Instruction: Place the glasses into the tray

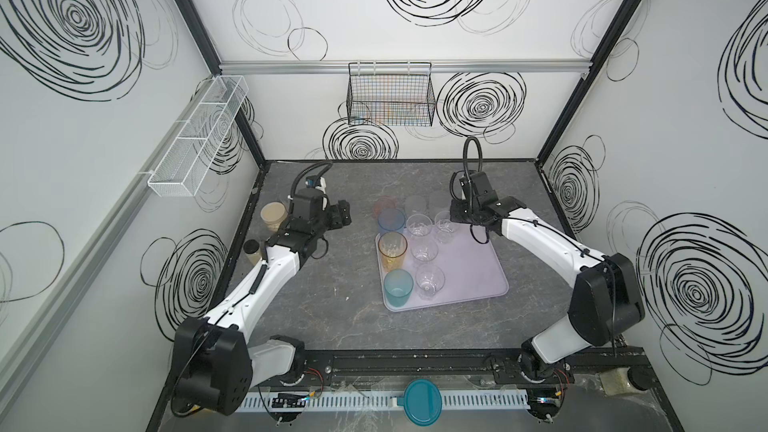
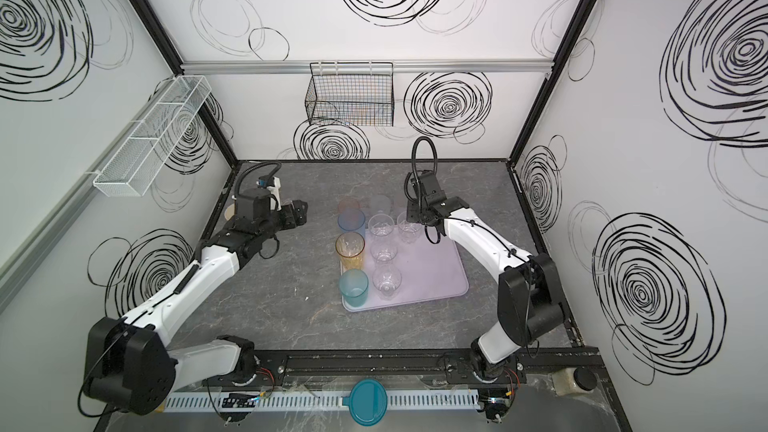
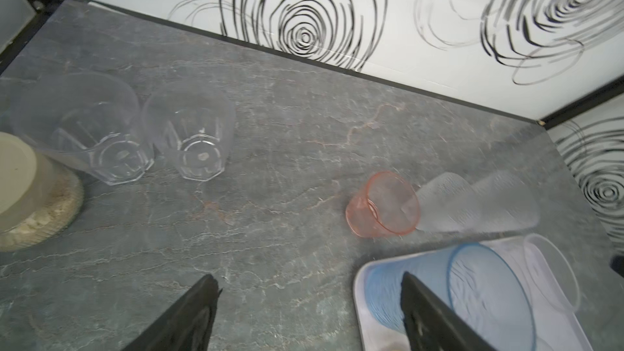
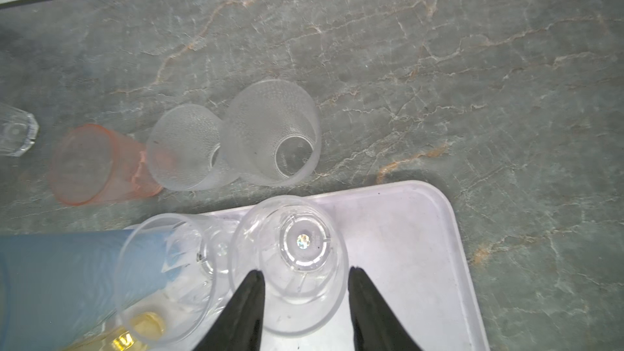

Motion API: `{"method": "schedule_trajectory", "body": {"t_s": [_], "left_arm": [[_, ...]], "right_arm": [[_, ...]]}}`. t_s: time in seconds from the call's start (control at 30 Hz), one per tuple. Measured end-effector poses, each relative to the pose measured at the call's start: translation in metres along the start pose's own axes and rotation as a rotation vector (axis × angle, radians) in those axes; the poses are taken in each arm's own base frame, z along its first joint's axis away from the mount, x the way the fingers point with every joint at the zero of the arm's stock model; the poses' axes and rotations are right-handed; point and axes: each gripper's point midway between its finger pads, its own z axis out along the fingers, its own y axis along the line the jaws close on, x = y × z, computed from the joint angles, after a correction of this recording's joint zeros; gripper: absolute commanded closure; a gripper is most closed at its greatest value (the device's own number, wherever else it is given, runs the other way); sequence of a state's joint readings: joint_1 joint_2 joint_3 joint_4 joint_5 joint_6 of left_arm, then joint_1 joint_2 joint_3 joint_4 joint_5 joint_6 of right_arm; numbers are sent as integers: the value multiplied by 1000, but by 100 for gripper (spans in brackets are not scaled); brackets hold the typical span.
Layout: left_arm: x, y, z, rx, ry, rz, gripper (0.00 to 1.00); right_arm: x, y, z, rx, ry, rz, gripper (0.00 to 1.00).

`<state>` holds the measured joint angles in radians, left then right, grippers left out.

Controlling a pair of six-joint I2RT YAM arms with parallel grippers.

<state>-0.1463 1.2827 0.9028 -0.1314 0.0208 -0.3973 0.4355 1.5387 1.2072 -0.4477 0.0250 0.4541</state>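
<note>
The lilac tray (image 1: 478, 280) (image 2: 432, 272) (image 4: 412, 227) lies mid-table. Upright in it are blue (image 1: 390, 221), amber (image 1: 392, 249) and teal (image 1: 398, 288) glasses and several clear ones. My right gripper (image 4: 304, 273) (image 1: 457, 216) is open, its fingers above a clear glass (image 4: 297, 248) (image 1: 445, 227) standing at the tray's far edge. A pink glass (image 3: 381, 204) (image 4: 87, 163) and two frosted glasses (image 4: 189, 146) (image 4: 273, 130) stand on the table behind the tray. Two clear glasses (image 3: 87, 130) (image 3: 192, 136) stand far left. My left gripper (image 3: 307, 278) (image 1: 343, 214) is open and empty, left of the tray.
A jar with beige contents (image 1: 274, 216) (image 3: 20, 190) and a smaller dark-lidded jar (image 1: 251, 249) stand beside the left arm. A black wire basket (image 1: 390, 97) and a white mesh basket (image 1: 199, 139) hang on the walls. A teal lid (image 1: 424, 401) lies at the front.
</note>
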Motion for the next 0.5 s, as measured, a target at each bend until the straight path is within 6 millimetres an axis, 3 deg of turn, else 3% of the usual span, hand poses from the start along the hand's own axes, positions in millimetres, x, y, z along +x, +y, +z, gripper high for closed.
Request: {"method": "schedule_trajectory", "body": {"t_s": [0.3, 0.5], "left_arm": [[-29, 53, 47, -113, 21, -139, 26], [-27, 70, 75, -161, 55, -173, 35]], "right_arm": [[23, 18, -18, -66, 7, -23, 53], [34, 14, -17, -64, 24, -28, 53]]}}
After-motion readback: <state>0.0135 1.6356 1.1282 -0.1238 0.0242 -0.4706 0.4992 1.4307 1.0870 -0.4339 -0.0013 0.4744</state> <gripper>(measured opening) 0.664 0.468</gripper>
